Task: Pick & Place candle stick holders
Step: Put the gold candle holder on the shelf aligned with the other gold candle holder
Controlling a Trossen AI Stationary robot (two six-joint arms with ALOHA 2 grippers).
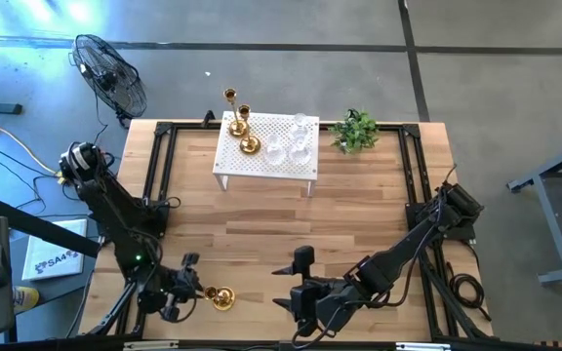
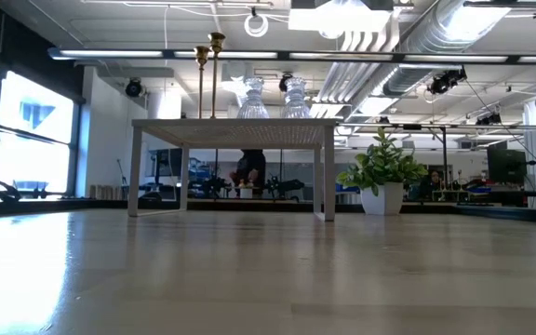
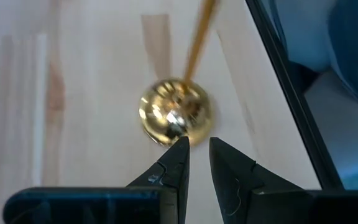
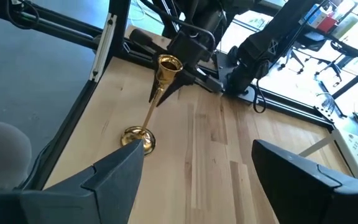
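A brass candle stick holder (image 1: 220, 297) stands on its round base (image 4: 139, 138) on the wood table near the front left; its stem leans in the right wrist view. My left gripper (image 1: 188, 284) is beside it. In the left wrist view the gripper (image 3: 199, 152) shows only a narrow gap between its fingers, with nothing in it, just short of the base (image 3: 176, 118). My right gripper (image 1: 296, 285) is wide open and empty, to the right of the holder. Two more brass holders (image 1: 240, 125) and clear glass ones (image 1: 296, 141) stand on a white stand (image 1: 261, 164).
A potted plant (image 1: 355, 130) stands right of the white stand at the back. A black frame rail (image 1: 159, 175) runs along the table's left side, another (image 1: 410, 175) along the right. Bare wood lies between the stand and the grippers.
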